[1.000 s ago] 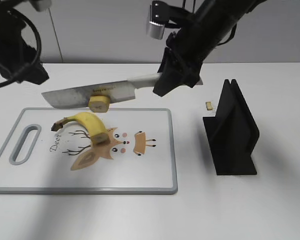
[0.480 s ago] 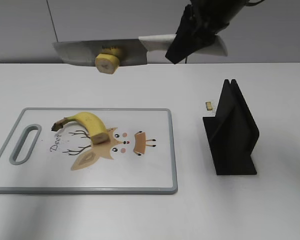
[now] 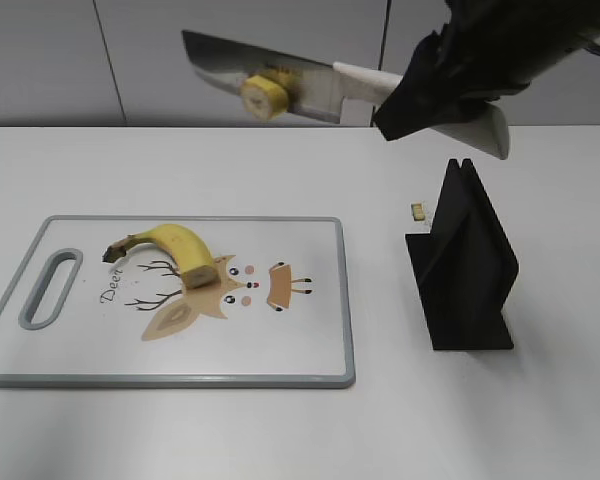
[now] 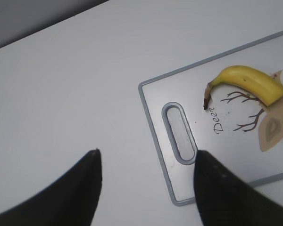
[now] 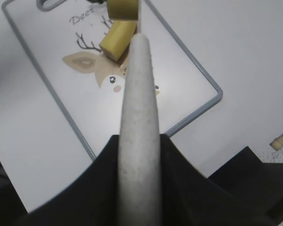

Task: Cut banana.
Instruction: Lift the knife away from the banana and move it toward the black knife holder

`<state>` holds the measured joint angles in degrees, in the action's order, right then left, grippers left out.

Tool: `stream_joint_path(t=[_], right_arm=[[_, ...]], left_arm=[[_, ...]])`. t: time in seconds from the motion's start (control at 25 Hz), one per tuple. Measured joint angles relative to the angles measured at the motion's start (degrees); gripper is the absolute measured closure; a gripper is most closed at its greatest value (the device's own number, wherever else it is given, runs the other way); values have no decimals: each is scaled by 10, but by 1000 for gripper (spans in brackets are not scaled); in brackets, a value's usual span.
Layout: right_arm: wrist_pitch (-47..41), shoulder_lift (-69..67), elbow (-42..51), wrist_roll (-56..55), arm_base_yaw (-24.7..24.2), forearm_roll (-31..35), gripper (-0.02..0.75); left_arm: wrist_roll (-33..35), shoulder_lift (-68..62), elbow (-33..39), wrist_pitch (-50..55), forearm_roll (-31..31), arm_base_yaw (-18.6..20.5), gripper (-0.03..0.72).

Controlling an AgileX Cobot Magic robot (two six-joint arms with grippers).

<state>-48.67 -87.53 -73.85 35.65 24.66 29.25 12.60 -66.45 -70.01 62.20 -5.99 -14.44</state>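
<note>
The banana (image 3: 170,248), with a dark stem and a flat cut face, lies on the white cutting board (image 3: 310,350) over a deer print. It also shows in the left wrist view (image 4: 247,82). My right gripper (image 3: 430,100) is shut on the pale handle of a knife (image 5: 139,117), held high above the table's far side. A round yellow slice (image 3: 263,95) sticks to the blade (image 3: 220,60). My left gripper (image 4: 146,162) is open and empty, above the bare table by the board's handle end (image 4: 179,132).
A black knife stand (image 3: 465,265) stands right of the board, with a small tan scrap (image 3: 417,211) beside it. The board has a grey rim and a handle slot (image 3: 50,288) at its left end.
The knife, with the slice stuck to it, has risen and moved right, its tip now tilted up. The left arm has left the exterior view. The banana has not moved.
</note>
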Motion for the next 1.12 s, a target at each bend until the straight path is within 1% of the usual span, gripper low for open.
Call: stream_joint_path(t=[0.16,0.28,0.4,0.56,0.64,0.84,1.0,1.12], right_arm=[[68,67,73,-84,0,0,565],[83,103,110,-142,0,-6,565],[94,130,142,-193,0,-27,565],[129,170,179,-256,0,-55,565],[144,194,197,-288,1,-78,565],[153,245,234,-394,2,-168,565],[153,282,264,-474,2,-235,565],[152,297,282,-518,2,-272,565]], left_arm=[[-10,40,14,5,-1,0,98],[-15,79,51,2,-1,1,98],[-24,120,96,0,-1,1,98],[-33,184,148,-2,-1,1,99],[-34,225,172,-5,-1,1,99],[-35,317,233,-10,1,1,99],[-35,389,275,-10,20,1,99],[-35,440,298,-12,33,1,99]])
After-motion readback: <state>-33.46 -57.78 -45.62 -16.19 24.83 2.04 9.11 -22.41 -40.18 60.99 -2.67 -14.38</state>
